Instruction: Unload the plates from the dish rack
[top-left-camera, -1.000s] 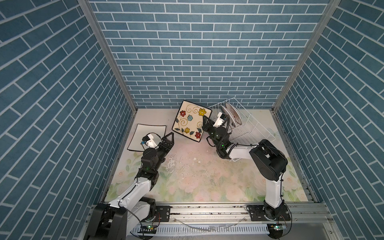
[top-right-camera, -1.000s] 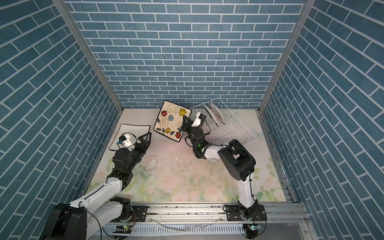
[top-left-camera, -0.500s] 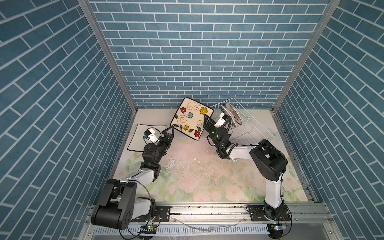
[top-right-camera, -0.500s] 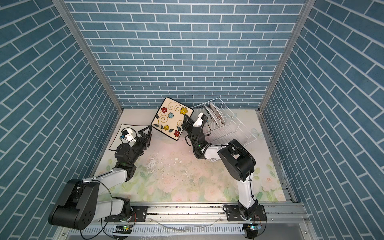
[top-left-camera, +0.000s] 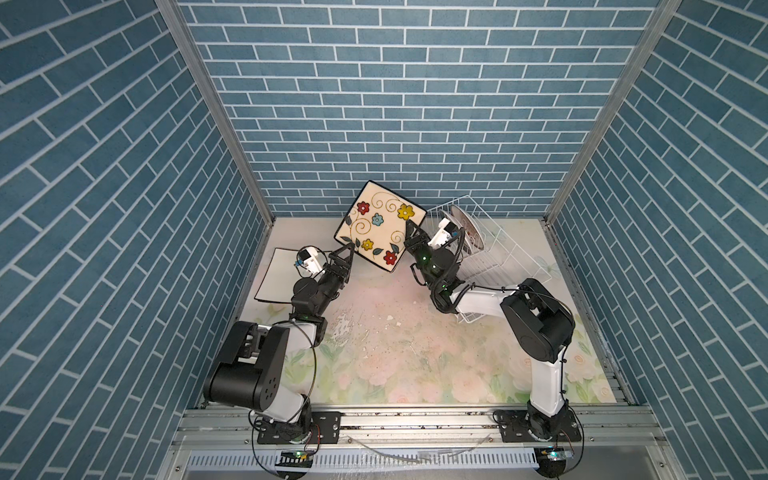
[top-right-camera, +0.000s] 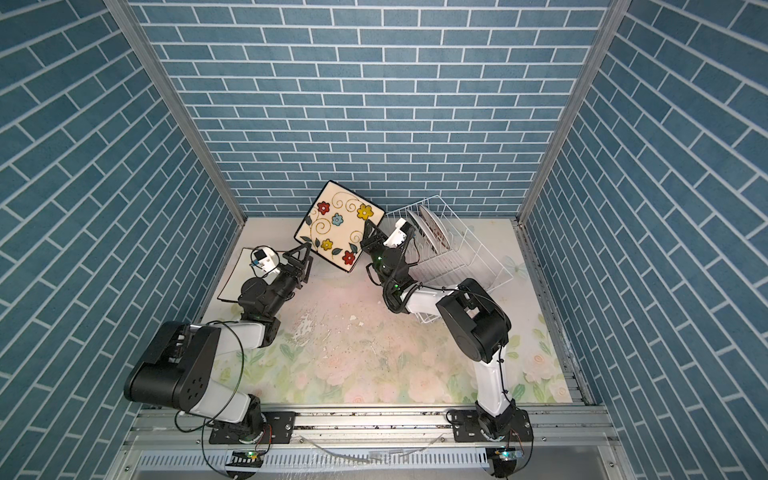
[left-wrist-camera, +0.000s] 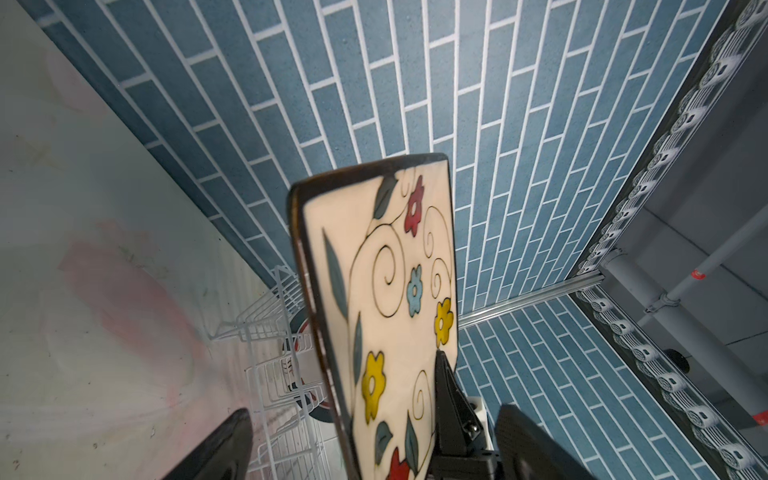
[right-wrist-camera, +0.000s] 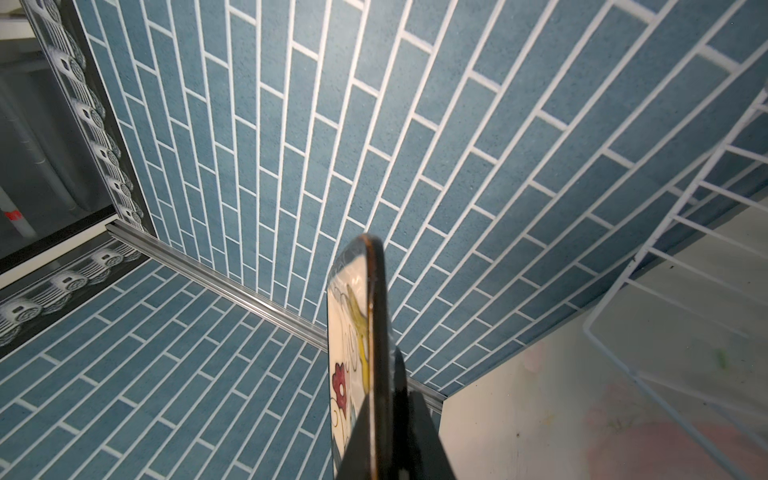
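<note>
While the flowered plate (top-left-camera: 380, 226) hangs tilted above the far edge of the table (top-left-camera: 415, 353), left of the dish rack (top-left-camera: 498, 257) in the far right corner, the right gripper (top-left-camera: 410, 235) is clamped on its rack-side rim. The left gripper (top-left-camera: 347, 255) gapes, jaws straddling the opposite rim without visibly touching. This reads as a handover: the left jaws must close before the right releases, then lay it beside the white plate (top-left-camera: 277, 282) at the left edge. Round plates (top-left-camera: 465, 224) wait in the rack.
</note>
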